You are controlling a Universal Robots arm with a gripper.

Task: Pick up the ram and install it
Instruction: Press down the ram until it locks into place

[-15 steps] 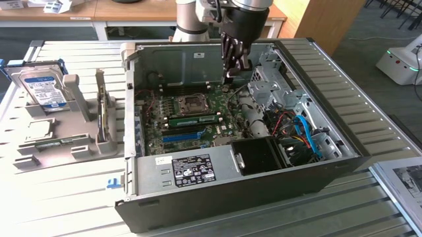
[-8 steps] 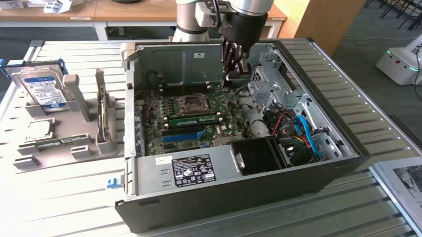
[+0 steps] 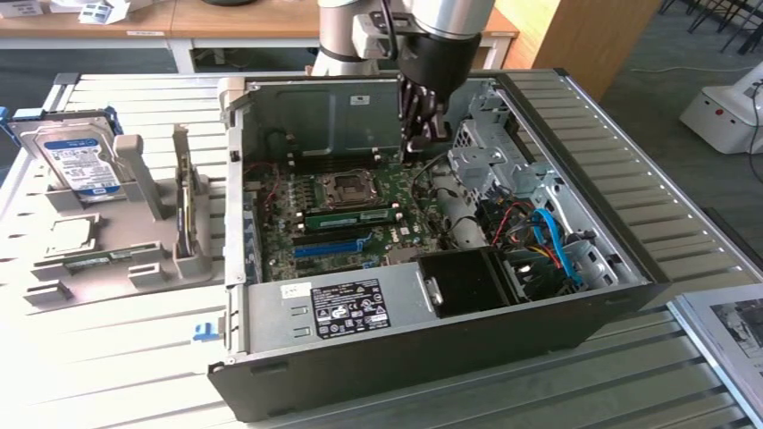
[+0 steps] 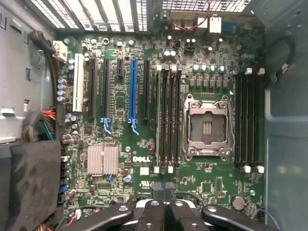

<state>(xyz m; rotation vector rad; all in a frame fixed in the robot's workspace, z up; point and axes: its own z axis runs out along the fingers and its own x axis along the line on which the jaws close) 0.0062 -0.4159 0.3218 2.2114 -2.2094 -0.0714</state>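
Ram [image 3: 349, 215] looked already seated beside the socket [image 3: 348, 185]; gripper [image 3: 416, 150] hung above, jaws closed on nothing.

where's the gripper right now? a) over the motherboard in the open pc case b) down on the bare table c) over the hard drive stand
a: the gripper hangs over the motherboard within the open case, well away from the hard drive.
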